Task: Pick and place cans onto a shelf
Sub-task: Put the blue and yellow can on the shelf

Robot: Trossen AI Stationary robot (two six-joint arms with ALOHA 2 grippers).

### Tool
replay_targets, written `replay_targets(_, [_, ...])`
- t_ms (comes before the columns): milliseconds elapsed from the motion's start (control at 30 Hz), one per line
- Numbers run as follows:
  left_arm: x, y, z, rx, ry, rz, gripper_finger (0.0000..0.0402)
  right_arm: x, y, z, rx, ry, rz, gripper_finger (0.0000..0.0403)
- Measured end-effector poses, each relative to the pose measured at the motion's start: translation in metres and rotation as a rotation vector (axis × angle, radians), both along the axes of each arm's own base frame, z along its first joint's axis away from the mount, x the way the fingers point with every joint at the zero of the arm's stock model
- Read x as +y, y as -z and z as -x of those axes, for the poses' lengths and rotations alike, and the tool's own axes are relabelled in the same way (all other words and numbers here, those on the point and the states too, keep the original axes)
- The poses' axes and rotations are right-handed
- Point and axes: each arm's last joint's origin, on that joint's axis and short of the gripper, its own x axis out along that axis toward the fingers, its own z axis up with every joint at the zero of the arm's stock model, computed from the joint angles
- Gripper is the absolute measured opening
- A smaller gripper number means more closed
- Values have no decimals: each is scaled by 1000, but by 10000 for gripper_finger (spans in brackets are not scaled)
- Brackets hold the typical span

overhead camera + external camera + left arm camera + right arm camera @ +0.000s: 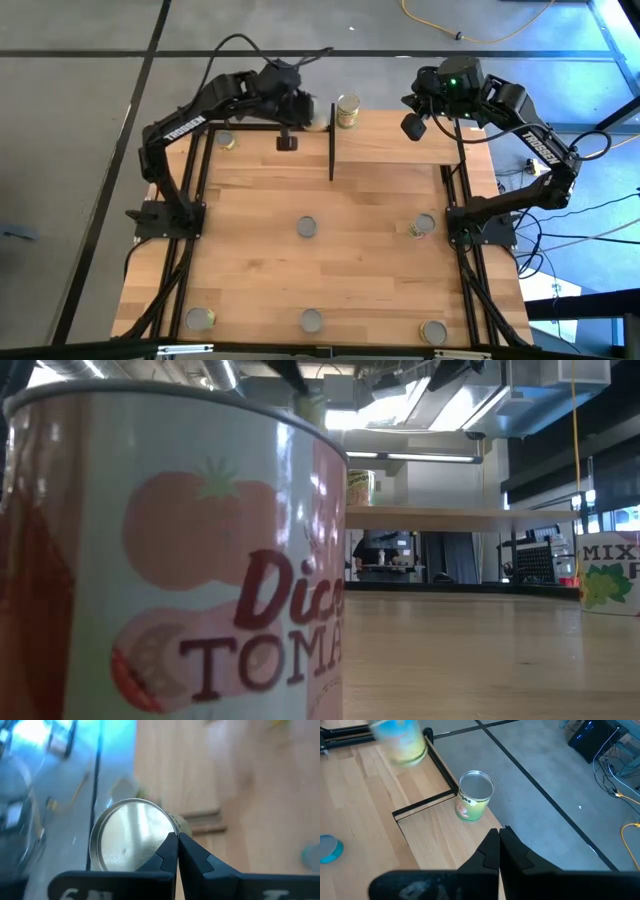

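Note:
My left gripper (303, 108) (177, 840) is shut at the table's far edge, just left of the shelf (400, 140). A can with a silver top (131, 836) and a yellow-green label hangs by its rim between its fingertips. In the low view this can (312, 408) is up in the air, and it is blurred in the right wrist view (402, 742). A second yellow-green can (347, 110) (474, 796) stands on its base on the shelf's far left corner. My right gripper (413, 125) (498, 837) is shut and empty above the shelf's far right. My left gripper points down at the can's silver top. Its shut fingertips (170, 845) stand at the rim (167, 822) on one side of the top. The can's thin rim is between the fingers.
Several more cans stand on the tabletop: one at the far left (225, 141), two mid-table (306, 228) (423, 226) and three along the near edge (311, 320). A tomato can (170, 560) fills the low view's left. A black upright (331, 140) marks the shelf's left side.

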Motion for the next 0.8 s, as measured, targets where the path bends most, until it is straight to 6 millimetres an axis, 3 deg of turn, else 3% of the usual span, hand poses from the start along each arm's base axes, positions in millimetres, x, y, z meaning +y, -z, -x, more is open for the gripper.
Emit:
replay_targets(167, [-17, -4, -13, -87, 170, 42, 0, 0, 0, 0, 0, 0, 0, 1])
replay_targets(300, [-19, 8, -28, -62, 203, 50, 0, 0, 0, 0, -1, 1, -1, 1])
replay_targets(533, [-4, 46, -63, 27, 236, 54, 0, 0, 0, 0, -1, 1, -2, 1])
replay_targets(800, [14, 72, -82, 48, 263, 101, 0, 0, 0, 0, -1, 1, -3, 1])
